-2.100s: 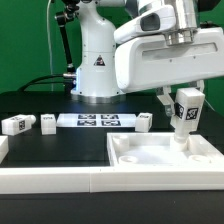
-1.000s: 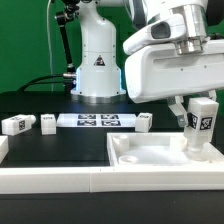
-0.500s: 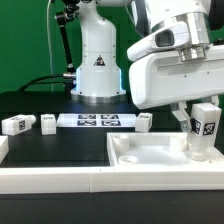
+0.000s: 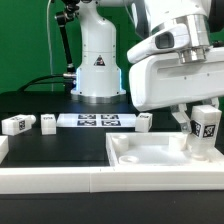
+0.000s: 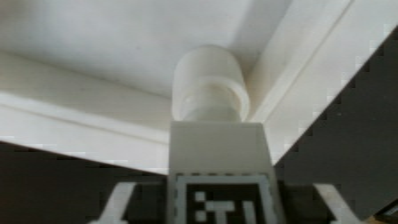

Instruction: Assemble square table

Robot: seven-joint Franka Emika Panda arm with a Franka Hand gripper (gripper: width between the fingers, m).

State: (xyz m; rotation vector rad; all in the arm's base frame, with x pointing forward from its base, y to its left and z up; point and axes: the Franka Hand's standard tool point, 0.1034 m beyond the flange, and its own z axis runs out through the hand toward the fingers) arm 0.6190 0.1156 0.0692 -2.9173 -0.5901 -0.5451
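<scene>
The leg [image 4: 206, 135] is clamped upright in the tool [image 4: 201, 118], tip at the slab [image 4: 150, 160] corner just below; vertical alignment is needed for seating.

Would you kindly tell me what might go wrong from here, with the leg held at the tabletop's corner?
1. The leg, held upright in the tool, stands very close to the corner walls of the tabletop. If its tip is slightly off, pressing or turning may catch a wall or shove the tabletop.
2. The tool seems to grip only the leg's upper part, so the leg may tilt or slip under load.
</scene>
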